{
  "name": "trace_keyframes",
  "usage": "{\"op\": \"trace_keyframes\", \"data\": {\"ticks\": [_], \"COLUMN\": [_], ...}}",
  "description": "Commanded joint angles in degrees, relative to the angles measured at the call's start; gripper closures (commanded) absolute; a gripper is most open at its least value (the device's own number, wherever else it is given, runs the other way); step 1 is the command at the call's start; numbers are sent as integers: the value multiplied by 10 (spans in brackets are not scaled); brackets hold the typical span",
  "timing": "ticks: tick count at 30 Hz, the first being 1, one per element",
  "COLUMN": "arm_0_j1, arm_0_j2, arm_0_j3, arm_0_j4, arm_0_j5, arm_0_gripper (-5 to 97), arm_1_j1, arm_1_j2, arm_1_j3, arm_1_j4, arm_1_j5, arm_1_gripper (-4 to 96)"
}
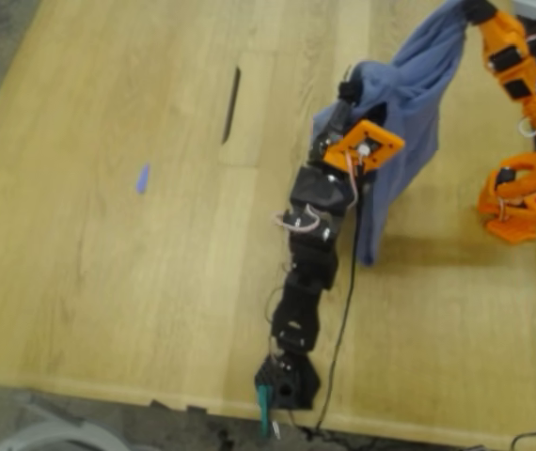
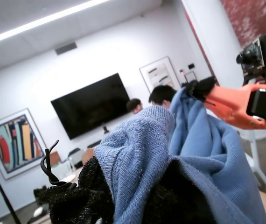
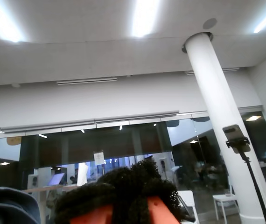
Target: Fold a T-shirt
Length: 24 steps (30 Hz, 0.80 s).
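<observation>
Slate-blue cotton T-shirt (image 1: 402,113) hangs bunched above the pale wooden table (image 1: 108,282), at the exterior view's upper right. My first gripper (image 2: 123,196) is clamped on a fold; my second gripper (image 3: 128,205) pinches its raised corner. Soft, limp, light: it'll sag, so I'd regrip at the shoulders.

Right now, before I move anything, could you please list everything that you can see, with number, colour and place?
T-shirt: one, slate blue, held up off the table between both end effectors, at the exterior view's right.
Table: one, light wood, under everything.
Tape scrap: one, blue, lying on the table at the exterior view's left.
Slot: one, dark, in the tabletop.
Cable: one, black, beside the black arm.
Wall screen: one, black, behind in the first wrist view.
My first end effector: black arm, shut on the T-shirt.
My second end effector: orange arm, shut on the T-shirt.
</observation>
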Motion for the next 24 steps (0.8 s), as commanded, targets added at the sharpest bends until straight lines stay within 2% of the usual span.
{"op": "trace_keyframes", "data": {"ticks": [1,17,24], "arm_0_j1": [23,171,250], "arm_0_j2": [103,116,117], "arm_0_j3": [-21,-12,11], "arm_0_j4": [-40,-3,8], "arm_0_j5": [5,38,35], "arm_0_gripper": [918,918,918], "arm_1_j1": [-11,-100,-147], "arm_1_j2": [25,40,34], "arm_1_j3": [-48,-180,-239], "arm_1_j4": [29,247,334], "arm_1_j5": [-2,0,4], "arm_1_gripper": [914,914,914]}}
